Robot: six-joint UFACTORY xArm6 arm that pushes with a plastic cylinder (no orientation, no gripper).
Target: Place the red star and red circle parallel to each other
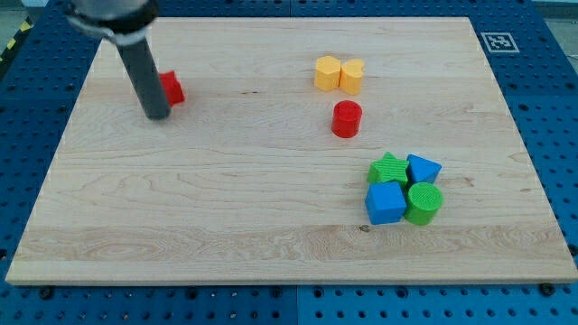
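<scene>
The red star (171, 88) lies near the view's top left on the wooden board (271, 217), partly hidden behind my rod. My tip (157, 115) rests on the board at the star's left and lower side, touching or almost touching it. The red circle (346, 118) stands right of centre, far to the right of the star and a little lower in the view.
Two yellow blocks (339, 74) sit side by side just above the red circle. A cluster at the lower right holds a green star (388, 168), a blue triangle (423, 168), a blue cube (386, 202) and a green circle (424, 202).
</scene>
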